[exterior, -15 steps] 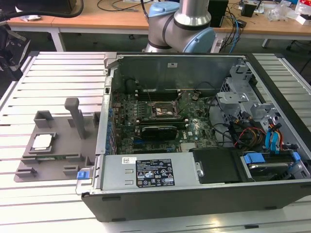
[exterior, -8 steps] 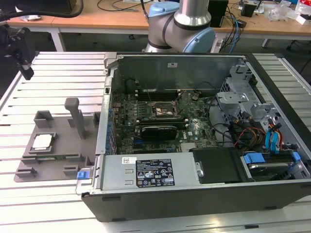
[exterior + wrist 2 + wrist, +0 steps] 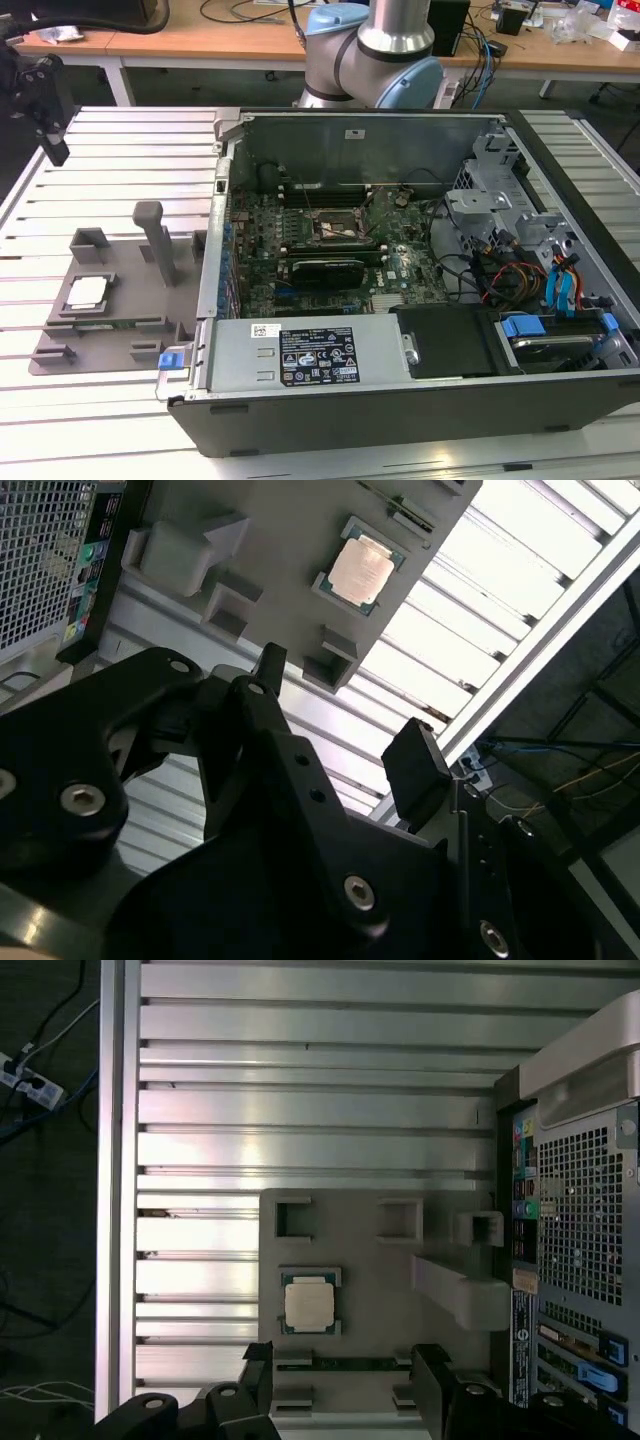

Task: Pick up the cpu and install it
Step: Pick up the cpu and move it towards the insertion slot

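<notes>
- The black gripper (image 3: 48, 125) hangs high on the exterior view's left, above the slatted metal table (image 3: 130, 150) and touching nothing.
- In the first wrist view its 2 fingers (image 3: 258, 1375) stand wide apart, with nothing held between them.
- The cpu (image 3: 87, 292), a small square chip with a silvery top, lies flat in a recess of the grey tray (image 3: 120, 345), low on the exterior view's left.
- In the first wrist view the cpu (image 3: 309, 1305) lies just beyond the fingertips, untouched.
- The open computer case (image 3: 400, 400) takes the exterior view's middle and right, just beside the tray.
- Its black socket frame (image 3: 335, 228) sits on the motherboard, well apart from the cpu.
</notes>
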